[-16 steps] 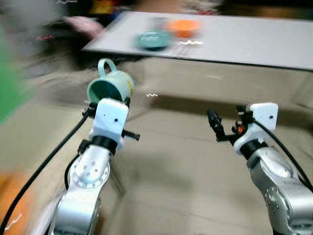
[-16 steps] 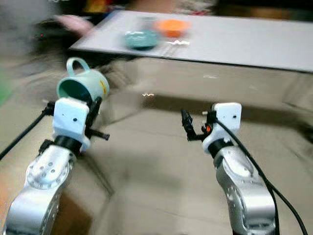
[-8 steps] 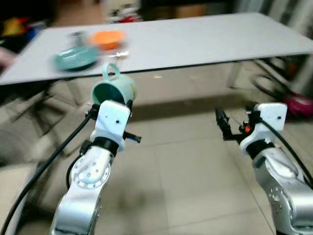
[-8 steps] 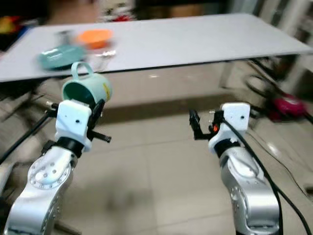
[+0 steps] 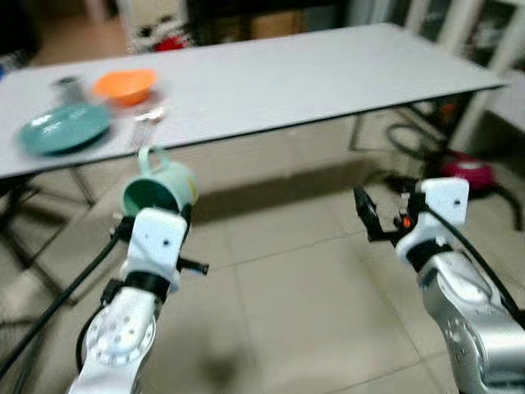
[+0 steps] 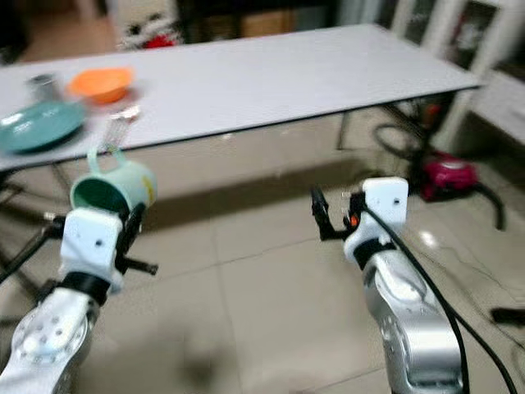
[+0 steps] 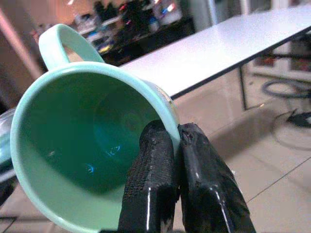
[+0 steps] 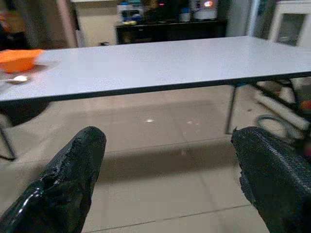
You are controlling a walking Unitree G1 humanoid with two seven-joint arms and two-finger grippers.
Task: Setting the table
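My left gripper (image 7: 177,141) is shut on the rim of a mint-green mug (image 5: 156,187), held tilted in front of me with its handle up; the mug's (image 7: 92,141) inside looks empty. My right gripper (image 8: 167,160) is open, with nothing between its fingers (image 8: 73,179), and is raised at my right (image 5: 365,215). Ahead stands a long grey table (image 5: 312,66). At its left end lie a teal plate (image 5: 64,129), an orange bowl (image 5: 125,84), a small grey cup (image 5: 64,84) and some silver cutlery (image 5: 146,117).
Beige tiled floor (image 5: 287,287) lies between me and the table. A red appliance (image 5: 466,174) with dark cables sits on the floor at the right, next to white furniture (image 5: 492,49). Dark shelving (image 8: 160,14) stands behind the table.
The camera has swung, so the table has shifted left and nearer in view. My left arm has moved lower and a little left in view, the mug still held.
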